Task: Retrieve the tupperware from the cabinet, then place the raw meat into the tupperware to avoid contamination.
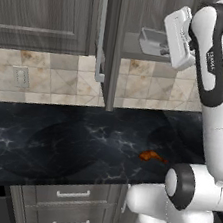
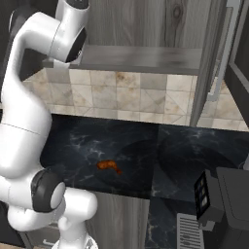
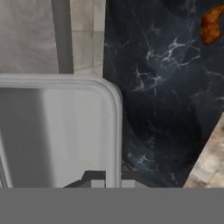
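Observation:
The cabinet (image 1: 112,43) stands with its door swung open, edge toward me, silver bar handle (image 1: 102,31) on its front. At the front lip of its lower shelf (image 2: 141,58) rests or hangs the pale grey tupperware (image 1: 153,41). My gripper (image 1: 167,45) reaches in from the right at its near side. In the hand view the tupperware (image 3: 57,131) is large at the left, and my gripper (image 3: 113,181) straddles its right rim, shut on it. The raw meat (image 1: 152,156) (image 2: 109,166) (image 3: 211,24), an orange-brown lump, lies on the black marble counter (image 1: 68,142) below.
A closed wall cabinet (image 1: 42,12) hangs to the left, with an outlet (image 1: 21,76) in the tiled backsplash under it. Grey drawers (image 1: 71,208) sit below the counter. A dark appliance (image 2: 226,194) stands on the counter's right end.

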